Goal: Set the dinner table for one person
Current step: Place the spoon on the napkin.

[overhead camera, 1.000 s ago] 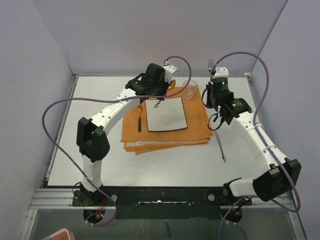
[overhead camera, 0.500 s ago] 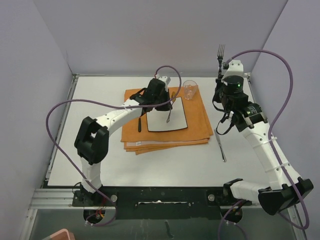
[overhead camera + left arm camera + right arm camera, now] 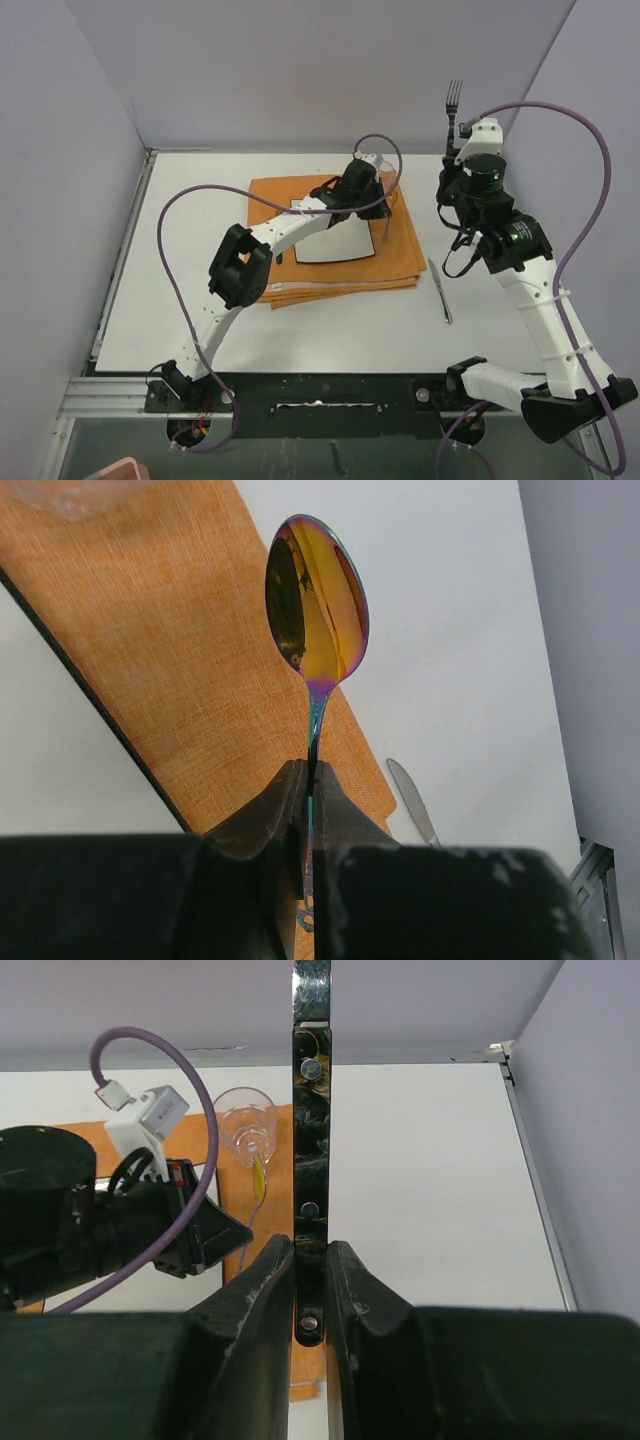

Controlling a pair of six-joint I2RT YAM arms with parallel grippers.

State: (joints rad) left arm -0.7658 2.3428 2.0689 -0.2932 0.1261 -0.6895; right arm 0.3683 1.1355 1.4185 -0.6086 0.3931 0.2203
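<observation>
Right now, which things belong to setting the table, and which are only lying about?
Belong: table, placemat, plate, glass, knife, spoon in left gripper, fork in right gripper.
Lying about: pink thing below the near edge, purple cables.

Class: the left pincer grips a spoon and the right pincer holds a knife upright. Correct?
No: the right pincer holds a fork upright, as the top view shows; the knife lies on the dinner table. The left pincer does grip the spoon.

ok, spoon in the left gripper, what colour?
Iridescent gold spoon, rainbow-tinted neck; left wrist view shows it best.
</observation>
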